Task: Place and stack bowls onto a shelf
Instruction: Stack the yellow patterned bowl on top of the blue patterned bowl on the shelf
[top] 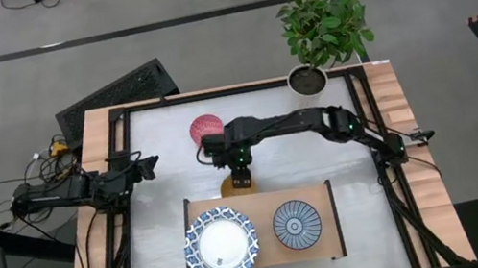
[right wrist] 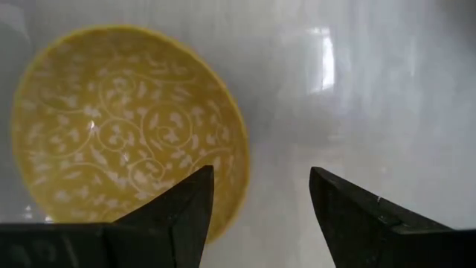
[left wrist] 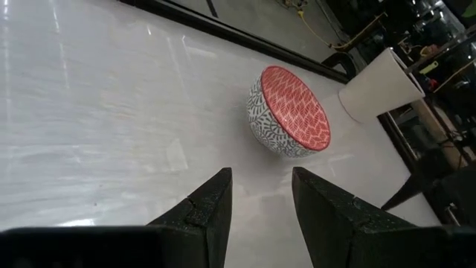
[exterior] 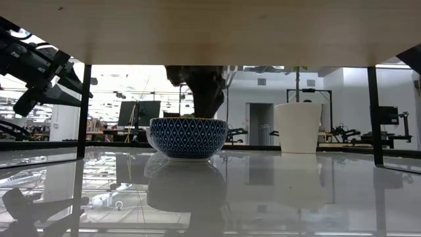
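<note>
The shelf point(top: 321, 243) stands near the table's front edge and bears a large blue-and-white bowl point(top: 221, 244) and a smaller dark blue bowl point(top: 297, 224). Just behind it a bowl that is yellow inside point(right wrist: 126, 126) and blue-patterned outside point(exterior: 189, 137) rests on the table. My right gripper point(right wrist: 260, 170) is open above its rim point(right wrist: 242, 160), pointing down, with one finger over the inside and one over the table. A red-inside bowl point(left wrist: 294, 108) sits farther back. My left gripper point(left wrist: 262, 171) is open at the table's left edge.
A white plant pot point(top: 307, 79) with a green plant stands at the table's far edge, right of the red bowl. The shelf's board point(exterior: 210, 33) and black end frames point(exterior: 83, 112) span the low view. Bare tabletop point(top: 162, 196) lies left of the yellow bowl.
</note>
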`<action>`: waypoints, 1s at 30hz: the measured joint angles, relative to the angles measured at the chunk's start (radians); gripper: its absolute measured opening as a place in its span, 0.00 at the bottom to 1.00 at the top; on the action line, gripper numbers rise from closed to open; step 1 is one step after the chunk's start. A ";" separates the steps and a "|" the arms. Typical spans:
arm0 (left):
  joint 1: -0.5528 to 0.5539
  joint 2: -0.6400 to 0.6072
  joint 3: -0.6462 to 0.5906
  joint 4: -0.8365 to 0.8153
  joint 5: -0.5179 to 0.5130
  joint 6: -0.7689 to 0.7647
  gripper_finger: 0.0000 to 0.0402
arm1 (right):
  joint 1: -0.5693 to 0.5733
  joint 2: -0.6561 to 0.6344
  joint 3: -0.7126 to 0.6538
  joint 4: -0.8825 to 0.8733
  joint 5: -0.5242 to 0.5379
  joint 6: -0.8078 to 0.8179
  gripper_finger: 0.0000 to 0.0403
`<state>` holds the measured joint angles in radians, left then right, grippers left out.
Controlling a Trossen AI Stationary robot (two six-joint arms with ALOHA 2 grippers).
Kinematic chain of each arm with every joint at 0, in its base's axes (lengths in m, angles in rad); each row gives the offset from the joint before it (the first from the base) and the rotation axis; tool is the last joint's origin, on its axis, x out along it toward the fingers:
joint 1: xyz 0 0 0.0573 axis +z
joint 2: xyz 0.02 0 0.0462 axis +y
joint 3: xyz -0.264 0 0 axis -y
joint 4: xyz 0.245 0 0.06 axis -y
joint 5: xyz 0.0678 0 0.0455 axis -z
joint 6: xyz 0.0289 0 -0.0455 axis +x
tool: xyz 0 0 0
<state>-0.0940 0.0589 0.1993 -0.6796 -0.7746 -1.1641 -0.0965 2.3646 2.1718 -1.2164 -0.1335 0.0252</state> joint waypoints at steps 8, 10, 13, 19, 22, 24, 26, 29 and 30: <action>0.000 0.000 0.000 0.000 0.002 0.027 0.32 | 0.033 0.000 -0.080 0.076 0.050 0.037 0.59; 0.000 0.000 0.000 0.000 0.002 0.027 0.32 | 0.036 -0.001 -0.080 0.084 0.090 0.052 0.52; 0.000 0.000 0.000 0.000 0.002 0.028 0.32 | 0.037 -0.001 -0.080 0.081 0.110 0.058 0.34; 0.000 0.000 0.000 0.000 0.003 0.038 0.32 | 0.038 -0.004 -0.079 0.067 0.092 0.073 0.09; 0.000 0.000 -0.001 0.000 0.003 0.038 0.32 | 0.030 -0.005 -0.079 0.056 0.095 0.102 0.09; 0.000 0.000 -0.001 0.000 0.003 0.037 0.32 | 0.022 -0.020 -0.081 0.031 0.101 0.107 0.09; 0.000 0.000 -0.001 0.000 0.003 0.038 0.32 | 0.009 -0.032 -0.081 0.014 0.113 0.113 0.09; 0.000 0.000 -0.001 0.000 0.003 0.038 0.32 | -0.017 -0.063 -0.082 -0.022 0.115 0.124 0.09; 0.000 0.000 -0.001 0.000 0.003 0.038 0.32 | -0.024 -0.077 -0.081 -0.026 0.117 0.129 0.09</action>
<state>-0.0940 0.0589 0.1986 -0.6796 -0.7714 -1.1257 -0.1210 2.2880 2.0907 -1.2425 -0.0164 0.1546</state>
